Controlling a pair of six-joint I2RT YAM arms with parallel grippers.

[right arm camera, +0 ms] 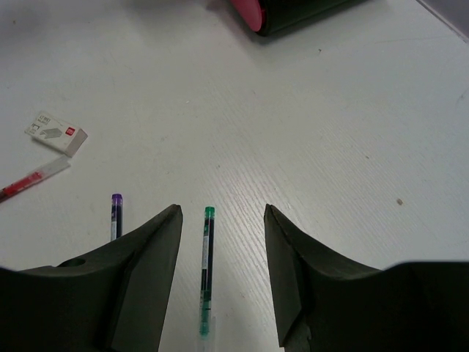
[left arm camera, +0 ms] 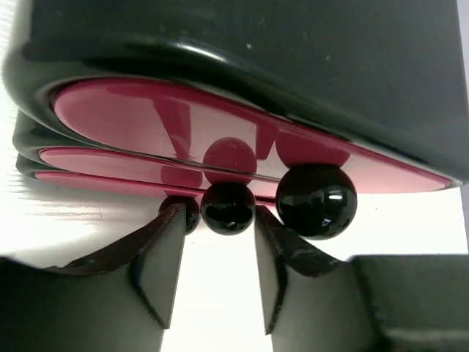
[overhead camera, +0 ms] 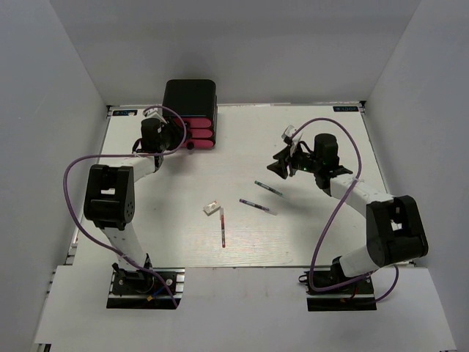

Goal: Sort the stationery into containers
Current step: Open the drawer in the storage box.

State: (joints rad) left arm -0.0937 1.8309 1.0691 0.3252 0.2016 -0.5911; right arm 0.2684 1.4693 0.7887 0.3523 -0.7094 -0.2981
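Standing at the arms' end of the white table, you look across to a glossy black box with its three pink drawers facing you. As far as I can tell, the drawers are all pushed in.

The left gripper is right up against the front of the box. Its jaws are apart, and the middle knob sits between the fingertips. A gap shows on one side of the knob, so it is not pinched. A larger-looking knob sits just beside it, and a third is half hidden behind one finger.

The stationery lies loose on the table in front of the box, none of it in a drawer. A small white packet is nearest the box front. The red pen begins just beside the packet and runs on away from the box.

Off to the box's right and well clear of it, the right gripper hangs over the green-tipped pen. Its jaws are part open, and in the wrist view the pen lies lengthwise in the gap, touching neither finger. The purple-tipped pen lies alongside the green one but apart from it, about as far from the box.
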